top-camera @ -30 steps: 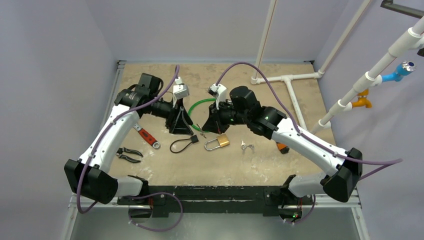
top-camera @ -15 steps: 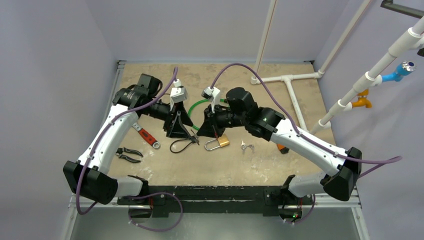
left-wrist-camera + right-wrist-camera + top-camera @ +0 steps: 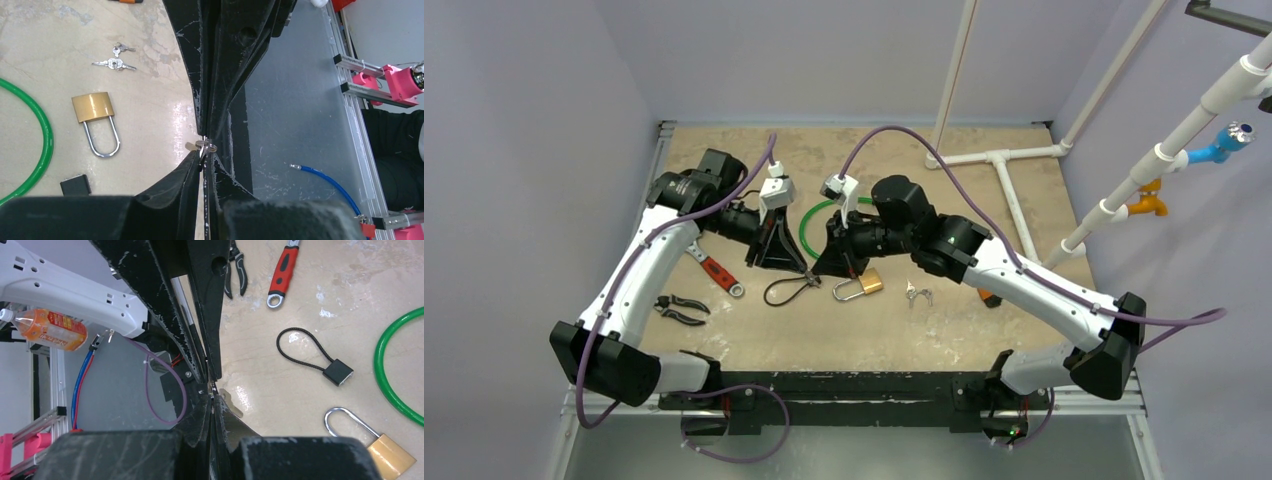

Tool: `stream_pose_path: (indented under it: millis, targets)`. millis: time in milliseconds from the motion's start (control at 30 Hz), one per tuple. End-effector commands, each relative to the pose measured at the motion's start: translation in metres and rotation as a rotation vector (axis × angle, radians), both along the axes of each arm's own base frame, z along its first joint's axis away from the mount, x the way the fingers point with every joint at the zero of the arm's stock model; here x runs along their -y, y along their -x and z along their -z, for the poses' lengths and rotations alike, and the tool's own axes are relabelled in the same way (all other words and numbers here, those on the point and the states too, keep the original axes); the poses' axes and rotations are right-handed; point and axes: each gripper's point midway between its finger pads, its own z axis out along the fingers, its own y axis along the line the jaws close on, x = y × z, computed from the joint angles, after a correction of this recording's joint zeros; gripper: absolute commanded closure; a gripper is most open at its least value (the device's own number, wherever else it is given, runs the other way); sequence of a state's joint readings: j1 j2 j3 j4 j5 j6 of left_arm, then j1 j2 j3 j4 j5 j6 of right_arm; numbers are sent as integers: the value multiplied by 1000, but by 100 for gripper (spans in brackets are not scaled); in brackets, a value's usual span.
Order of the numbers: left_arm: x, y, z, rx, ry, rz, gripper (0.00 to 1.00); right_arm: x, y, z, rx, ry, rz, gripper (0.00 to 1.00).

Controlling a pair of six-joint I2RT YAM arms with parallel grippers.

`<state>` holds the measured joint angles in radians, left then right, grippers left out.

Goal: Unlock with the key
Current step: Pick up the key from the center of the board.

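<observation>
My two grippers meet tip to tip above the table, just left of the brass padlock [image 3: 870, 283]. A small silver key [image 3: 231, 402] sits at that junction. The right gripper [image 3: 212, 399] is shut on it, with the blade sticking out sideways. In the left wrist view the left gripper [image 3: 204, 156] is also shut, pinching the key's ring [image 3: 206, 146] at its tips. The padlock [image 3: 92, 106] lies flat with its shackle closed, held by nothing.
Spare keys [image 3: 916, 293] lie right of the padlock. A black cable lock [image 3: 789, 290] and a green cable loop [image 3: 809, 225] lie under the grippers. A red wrench [image 3: 717, 272] and pliers [image 3: 680, 309] are at the left, and white pipes [image 3: 1004, 170] at the back right.
The right arm carried the key leftward to the left gripper. The left gripper, open before, has shut on the key's ring.
</observation>
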<state>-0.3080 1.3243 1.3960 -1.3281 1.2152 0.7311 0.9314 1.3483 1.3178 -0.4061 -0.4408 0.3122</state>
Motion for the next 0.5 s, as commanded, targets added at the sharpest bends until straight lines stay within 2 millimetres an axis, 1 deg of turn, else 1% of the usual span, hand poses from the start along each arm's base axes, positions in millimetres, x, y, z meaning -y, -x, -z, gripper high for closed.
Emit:
stream_pose_path:
  millis: [0, 33, 233, 300, 333, 467]
  targets:
    - [2, 5, -17, 48, 46, 31, 96, -3, -1, -21, 47, -42, -9, 100]
    - [2, 5, -16, 57, 43, 32, 100, -4, 0, -22, 47, -45, -9, 100]
    - [1, 4, -14, 130, 20, 20, 100, -6, 4, -26, 44, -62, -26, 100]
    - [-2, 7, -12, 196, 11, 21, 100, -6, 7, -29, 37, -79, -30, 90]
    - [-5, 10, -11, 259, 8, 48, 100, -5, 8, -34, 29, -93, -32, 83]
    - [-23, 24, -7, 420, -61, 130, 100, 6, 0, -60, 58, -149, 7, 67]
